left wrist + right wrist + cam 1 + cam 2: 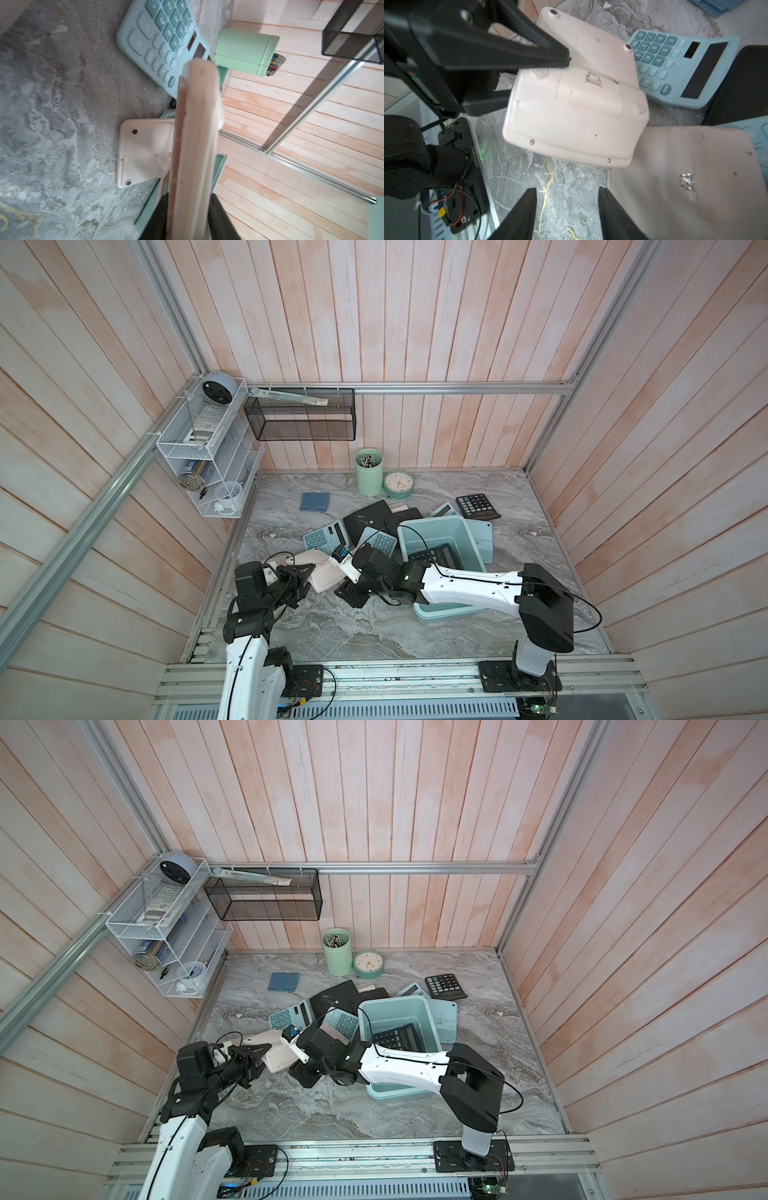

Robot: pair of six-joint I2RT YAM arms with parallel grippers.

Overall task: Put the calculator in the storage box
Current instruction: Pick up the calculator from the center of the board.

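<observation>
1. Grey-veined marble tabletop [353, 626] inside pale pink plank walls.
2. Left gripper [306, 577] clamped on edge of pale pink rectangular plastic calculator [571, 116], held tilted, underside showing.
3. Right gripper [566, 190] spread apart, empty, just beside that calculator.
4. Light aqua rectangular plastic storage box [436, 535] at 3 o'clock of it in both top views, black desk calculator [434, 556] inside.

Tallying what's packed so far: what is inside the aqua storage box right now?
One black calculator lies keys-up in the storage box. The right arm crosses over the box's near end, so anything there is hidden.
</observation>
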